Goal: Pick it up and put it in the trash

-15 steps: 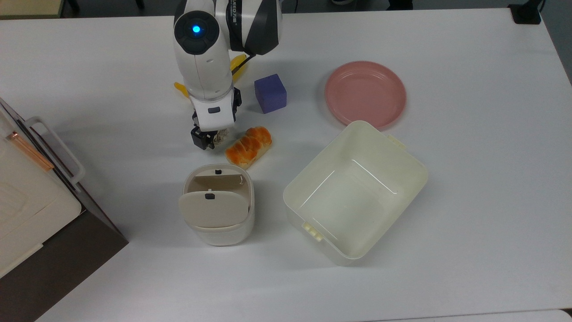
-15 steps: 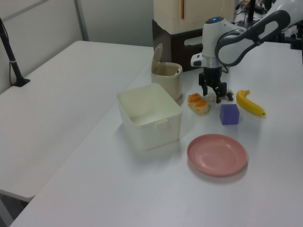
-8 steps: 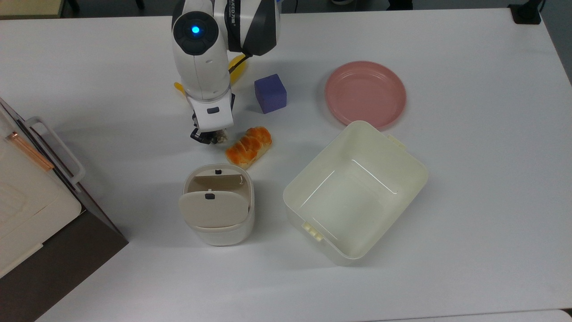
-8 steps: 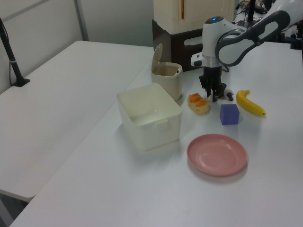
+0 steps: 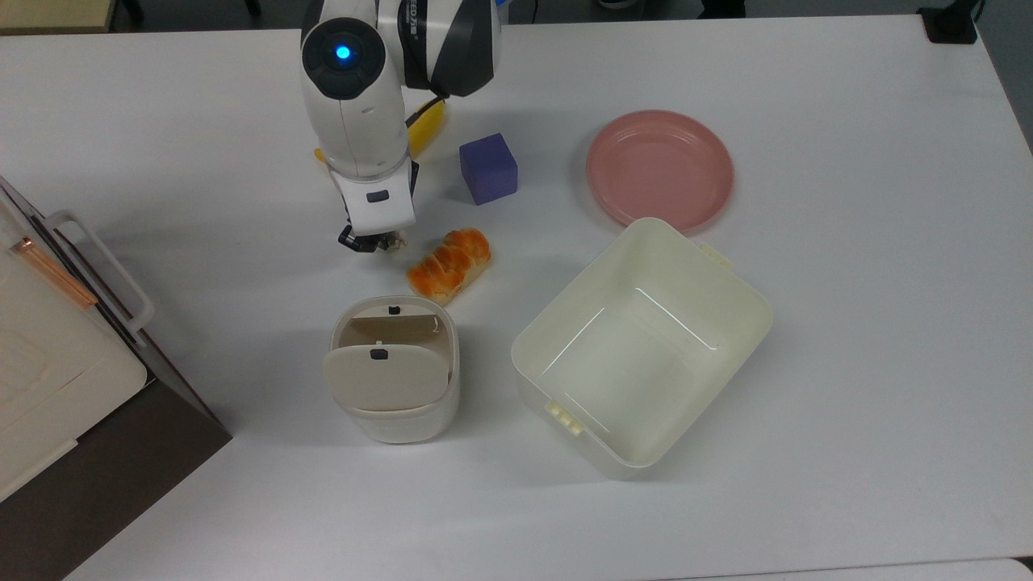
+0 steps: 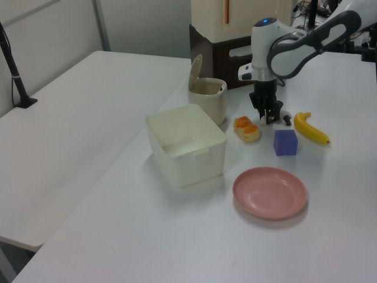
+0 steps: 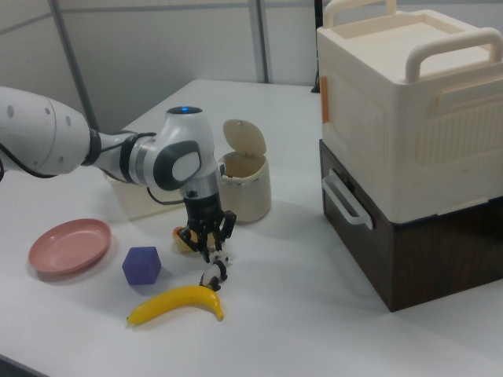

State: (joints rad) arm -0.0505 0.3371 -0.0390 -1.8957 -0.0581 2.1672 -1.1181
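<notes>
In the top view the gripper (image 5: 370, 241) hangs just beyond the bin (image 5: 395, 420), on the side away from the camera's lower edge, with its fingers drawn in on the wad (image 5: 393, 240), which peeps out pale at their tips. The grip looks set low and narrow because the wad is small and soft enough to squash between the pads. The bread (image 5: 449, 264) lies close by, to the top view's right of the gripper and nearer the bin's far corner, so the fingers come straight down and do not sweep sideways. The bin's flap is tipped up, leaving an opening on its far half that faces the gripper; I judge the carry to be a short lift and a move toward that gap. The tub (image 5: 759, 311) stands to the top view's right of the bin on the worktop (image 5: 847, 363) and plays no part. In the left view the gripper (image 6: 270, 118) points down at the worktop, to the left view's right of the bin (image 6: 209, 103), fingers close together, with the panda (image 6: 287, 119) lying just past them, apart from the grip. In the right view the panda (image 7: 212, 275) sits below the fingertips and nearer the camera than the bin (image 7: 247, 196), a look-alike to leave untouched.
</notes>
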